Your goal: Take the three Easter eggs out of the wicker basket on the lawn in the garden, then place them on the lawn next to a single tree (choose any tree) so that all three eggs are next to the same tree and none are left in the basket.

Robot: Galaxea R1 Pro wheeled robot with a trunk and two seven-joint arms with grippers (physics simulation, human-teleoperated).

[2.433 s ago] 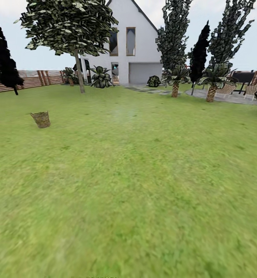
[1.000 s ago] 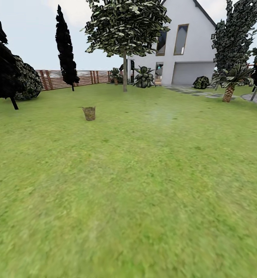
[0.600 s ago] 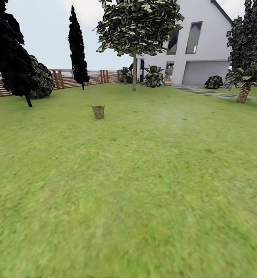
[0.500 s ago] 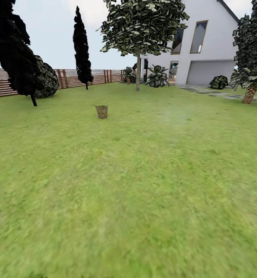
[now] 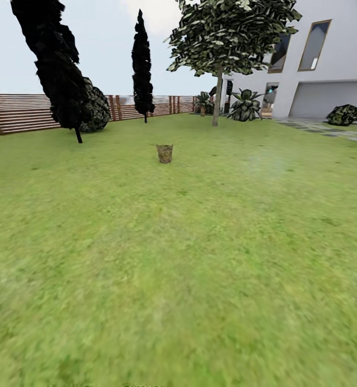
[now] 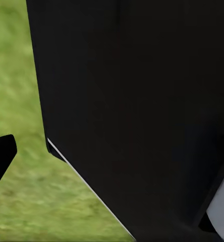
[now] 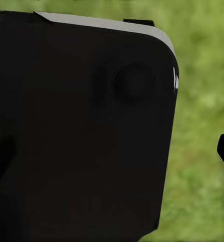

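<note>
wicker basket (image 5: 165, 153) far ahead on lawn (image 5: 178, 258); eggs unseen (likely light, slick; I'd cup their middles); my jaws' state: cannot tell

Dark cypresses (image 5: 57, 64), round shrub (image 5: 95, 110), broad-leaved plant (image 5: 246, 105).

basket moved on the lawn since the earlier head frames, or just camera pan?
No, just the camera. The wicker basket drifted right in the head view, but the tree and fence drifted right with it, so it keeps its spot on the lawn.
</note>
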